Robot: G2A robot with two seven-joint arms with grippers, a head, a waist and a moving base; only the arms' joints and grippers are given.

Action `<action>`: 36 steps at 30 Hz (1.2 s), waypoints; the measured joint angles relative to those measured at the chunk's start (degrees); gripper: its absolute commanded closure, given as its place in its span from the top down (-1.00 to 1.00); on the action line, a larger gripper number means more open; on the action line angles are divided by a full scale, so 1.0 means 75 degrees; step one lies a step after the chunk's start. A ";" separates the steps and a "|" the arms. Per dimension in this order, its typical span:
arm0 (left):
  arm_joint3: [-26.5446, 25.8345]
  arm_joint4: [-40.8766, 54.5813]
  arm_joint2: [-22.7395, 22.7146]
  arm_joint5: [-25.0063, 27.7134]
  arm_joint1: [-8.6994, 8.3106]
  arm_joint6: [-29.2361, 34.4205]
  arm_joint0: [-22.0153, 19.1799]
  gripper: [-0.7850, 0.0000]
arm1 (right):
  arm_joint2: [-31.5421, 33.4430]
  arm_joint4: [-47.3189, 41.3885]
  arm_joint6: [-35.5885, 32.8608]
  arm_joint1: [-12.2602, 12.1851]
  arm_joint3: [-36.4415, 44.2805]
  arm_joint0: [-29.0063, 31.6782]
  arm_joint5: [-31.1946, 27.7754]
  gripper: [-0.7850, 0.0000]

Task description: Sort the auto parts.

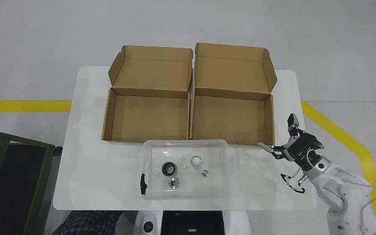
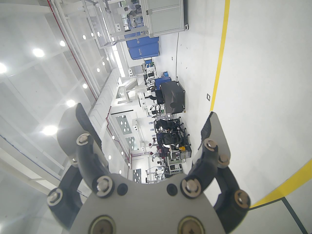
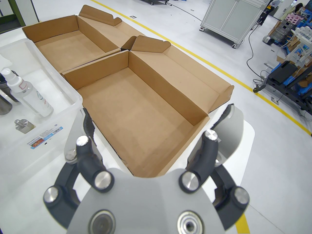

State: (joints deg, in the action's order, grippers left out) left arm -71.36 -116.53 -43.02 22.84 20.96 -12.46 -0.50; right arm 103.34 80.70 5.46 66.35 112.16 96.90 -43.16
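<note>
Brown cardboard is forming two open boxes, the left cardboard box (image 1: pixel 147 117) and the right cardboard box (image 1: pixel 232 120), sitting side by side, likely as sorting destinations. One clear plastic bin (image 1: pixel 185 141) in front is keeping four parts together: a black ring (image 1: pixel 169 168), a white-capped spray bottle (image 1: pixel 195 160), a small metal block (image 1: pixel 205 173) and a round metal piece (image 1: pixel 173 184). The right gripper (image 1: pixel 278 134) is hovering beside the right cardboard box, jaws spread and empty; the left gripper (image 2: pixel 146 113) is likewise gaping, facing the room.
</note>
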 measured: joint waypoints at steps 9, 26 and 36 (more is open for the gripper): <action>0.0000 0.0000 0.0000 0.0000 0.0000 0.0000 0.0000 1.00 | -0.0679 0.0114 -0.0317 -0.0019 0.0079 -0.0188 -0.0144 1.00; 0.0000 0.0000 0.0000 0.0000 0.0000 0.0000 0.0000 1.00 | -0.2556 0.0537 -0.0869 -0.0053 0.0286 -0.0865 -0.0795 1.00; 0.0000 0.0000 0.0000 0.0000 0.0000 0.0000 0.0000 1.00 | -0.3606 0.0640 -0.1303 -0.0061 0.0438 -0.1141 -0.1138 1.00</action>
State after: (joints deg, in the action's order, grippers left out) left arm -71.36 -116.53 -43.02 22.84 20.96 -12.46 -0.50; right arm 76.29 85.49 -4.31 65.90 115.45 88.34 -51.70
